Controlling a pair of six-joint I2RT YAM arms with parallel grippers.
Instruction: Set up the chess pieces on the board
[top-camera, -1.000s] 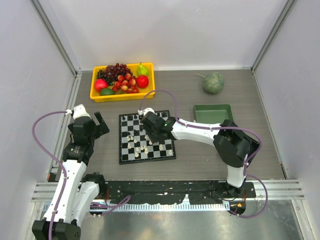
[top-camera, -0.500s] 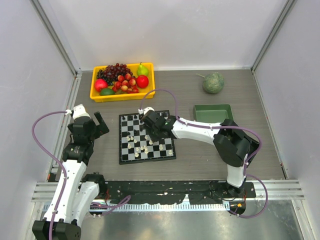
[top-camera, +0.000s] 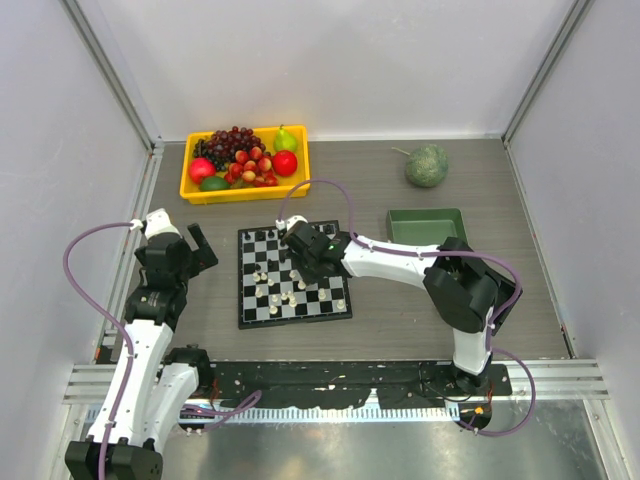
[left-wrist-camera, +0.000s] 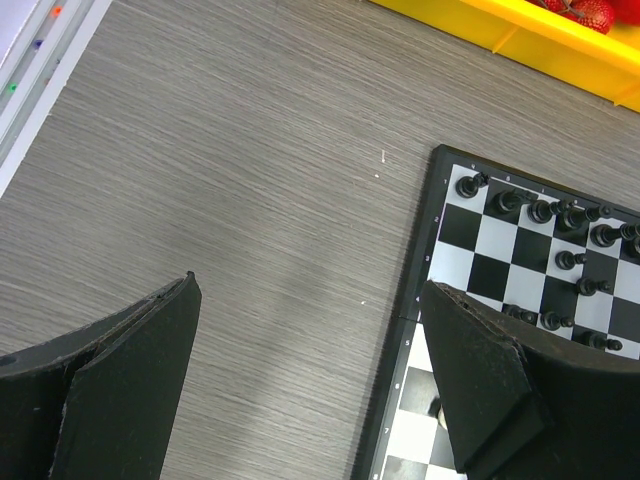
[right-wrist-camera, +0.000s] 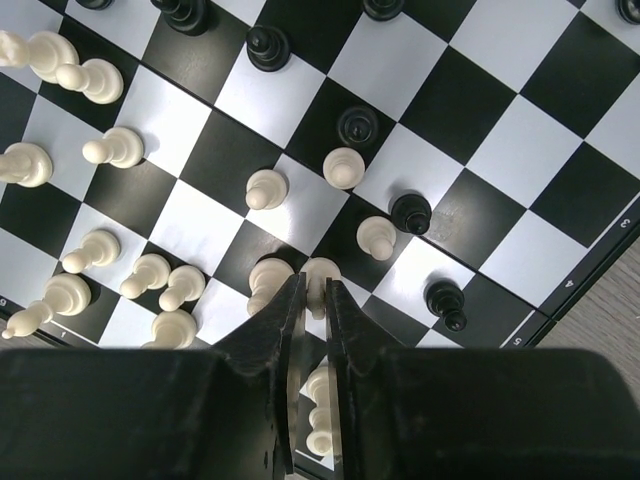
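The board (top-camera: 290, 321) lies in the middle of the table with black and cream-white chess pieces (top-camera: 268, 282) scattered over it. My right gripper (top-camera: 298, 268) hangs low over the board's middle. In the right wrist view it (right-wrist-camera: 313, 285) is shut on a cream-white piece (right-wrist-camera: 322, 270) that stands on a square (right-wrist-camera: 500, 40) among other white pieces (right-wrist-camera: 150, 275) and black pawns (right-wrist-camera: 410, 212). My left gripper (top-camera: 203, 248) waits left of the board. In its wrist view it (left-wrist-camera: 310, 290) is open over bare table beside the board's edge (left-wrist-camera: 432, 205), with black pieces (left-wrist-camera: 470, 185) lined along the far rows.
A yellow tray (top-camera: 245, 192) of fruit stands behind the board. A green rectangular tray (top-camera: 425, 212) sits to the board's right, and a round green fruit (top-camera: 426, 165) lies behind it. Walls close in the table on three sides.
My right gripper's jaws have narrowed onto the white piece while its head stayed in place over the board. The left arm has not moved.
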